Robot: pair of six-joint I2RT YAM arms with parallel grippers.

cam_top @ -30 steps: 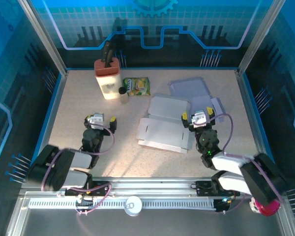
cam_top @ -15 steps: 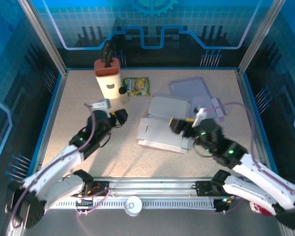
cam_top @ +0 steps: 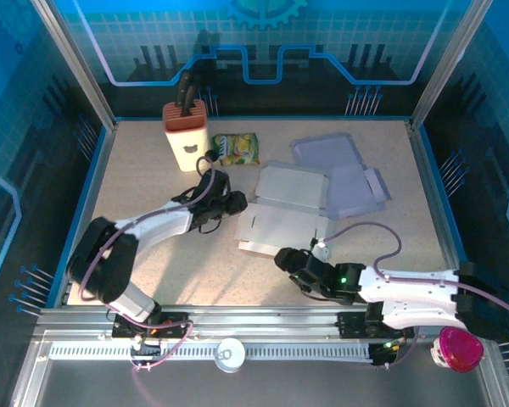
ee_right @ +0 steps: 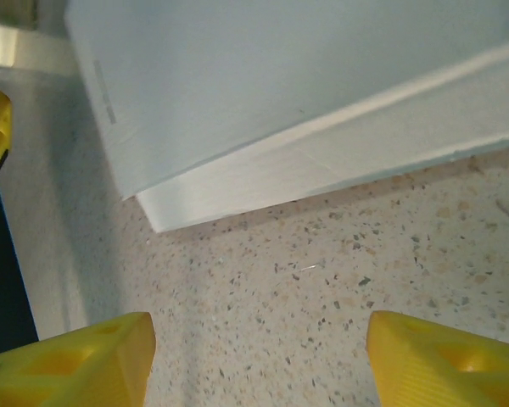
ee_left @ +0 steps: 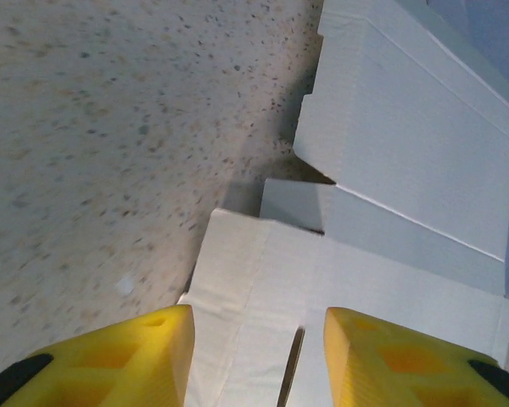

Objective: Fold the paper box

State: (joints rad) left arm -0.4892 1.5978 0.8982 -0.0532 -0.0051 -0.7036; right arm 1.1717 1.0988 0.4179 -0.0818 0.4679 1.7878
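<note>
- Left arm (cam_top: 153,227) stretched low over the surface (cam_top: 144,178); left gripper (cam_top: 235,203) at the left edge of the paper box (cam_top: 284,222), jaws apart, gripping nothing.
- Right arm (cam_top: 407,288) low; right gripper (cam_top: 285,259) just off the box's near corner, jaws apart, empty.
- Box: flat, unfolded, pale grey, mid-surface.

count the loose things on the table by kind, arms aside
white box: 1
lavender box: 1
snack packet: 1
tub: 1
total: 4
</note>
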